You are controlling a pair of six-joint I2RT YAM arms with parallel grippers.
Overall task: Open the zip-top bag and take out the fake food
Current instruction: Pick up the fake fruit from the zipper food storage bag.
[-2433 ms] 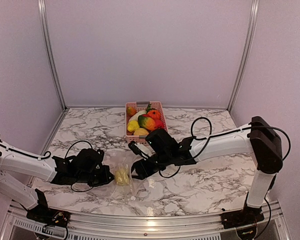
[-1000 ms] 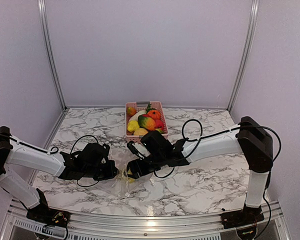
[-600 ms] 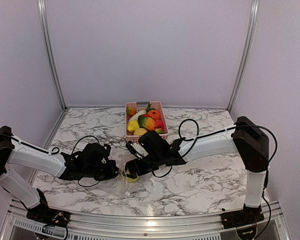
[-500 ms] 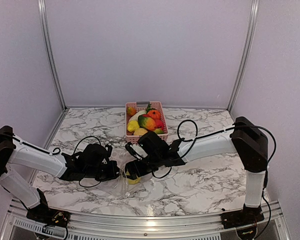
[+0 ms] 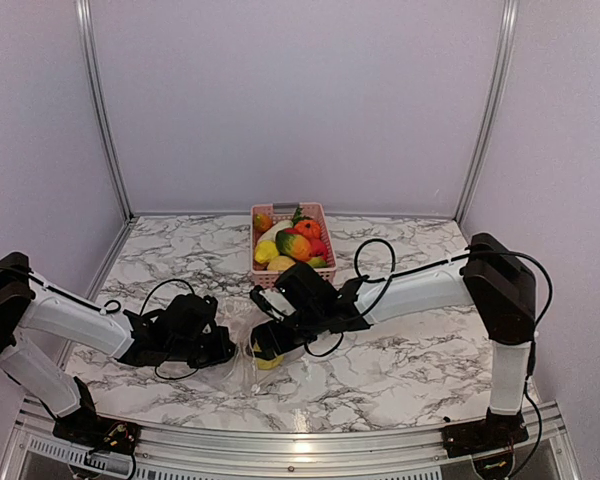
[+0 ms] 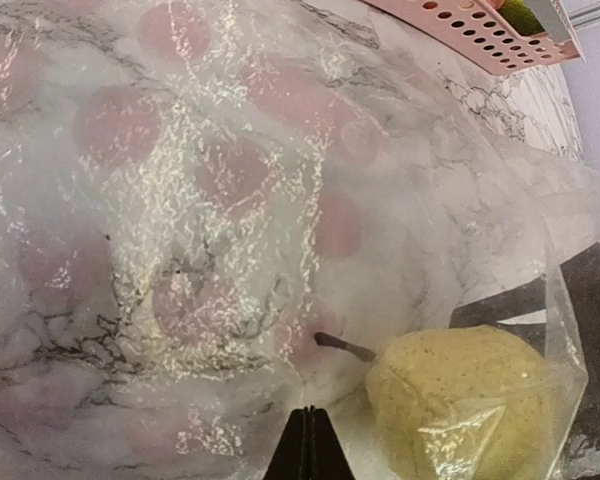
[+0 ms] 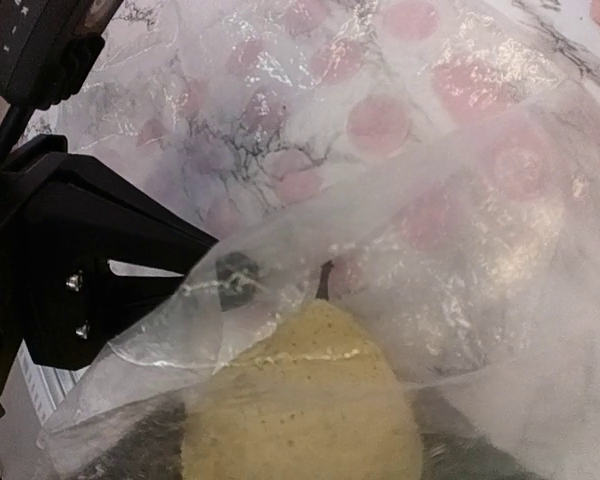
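Note:
The zip-top bag (image 5: 242,368) lies crumpled on the marble between my two grippers; it is clear plastic with pink dots (image 6: 210,200). A yellow fake pear (image 5: 268,358) with a brown stem sits inside it (image 6: 460,405). My left gripper (image 5: 223,346) is shut, pinching a fold of the bag (image 6: 308,445). My right gripper (image 5: 261,340) has its jaws on either side of the pear (image 7: 300,400), still part open, with a film of bag plastic lying over the fruit. Its dark fingers (image 7: 130,455) show only dimly through the plastic.
A pink slotted basket (image 5: 256,258) stands behind the grippers at mid table, filled with several fake fruits and vegetables (image 5: 294,243). Its rim shows in the left wrist view (image 6: 470,30). The left gripper's black body (image 7: 70,270) fills the left of the right wrist view.
My right gripper has moved left and down into the bag and is now open around the pear. My left gripper has crept slightly right, still pinching the plastic.

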